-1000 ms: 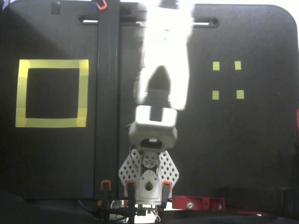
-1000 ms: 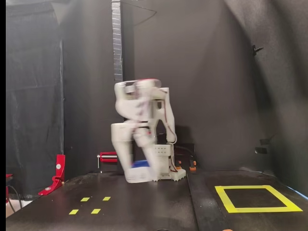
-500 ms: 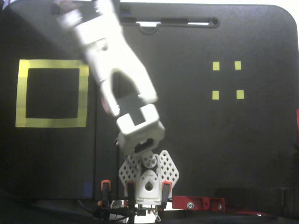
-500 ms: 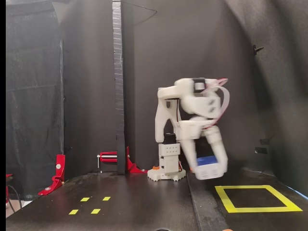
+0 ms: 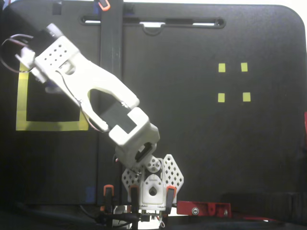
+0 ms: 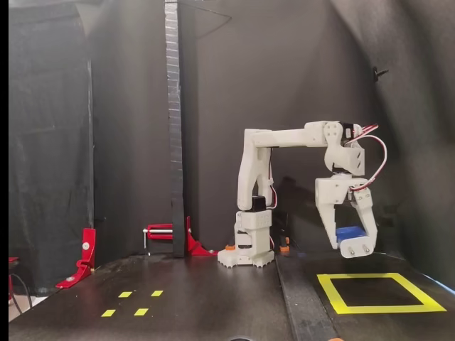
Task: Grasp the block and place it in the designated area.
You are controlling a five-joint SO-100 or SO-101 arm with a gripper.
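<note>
1. The white arm reaches out from its base with the jaws pointing down and closed on the block, a blue piece held well above the black table. In the side-on fixed view it hangs just behind the far edge of the designated area, the square of yellow tape.

2. In the fixed view from above, the arm's wrist covers the upper left corner of the designated area, and only part of the jaws and the block can be seen just below it, inside the square.

3. The likely risk is height. Released from here, the block would drop and could bounce or roll onto the tape or past it.

4. The placement also looks marginal. The block seems to hang near the square's edge rather than over its middle, so a straight descent might set it on the tape.

5. How deeply the block sits in the grip cannot be told, so a slip during the descent is possible.

6. Four small yellow squares lie well apart on the other side of the table. A dark upright post stands beside the base, and red clamps sit at the table's edge.

7. Nothing stands inside the square or between the block and the table below it.
</note>
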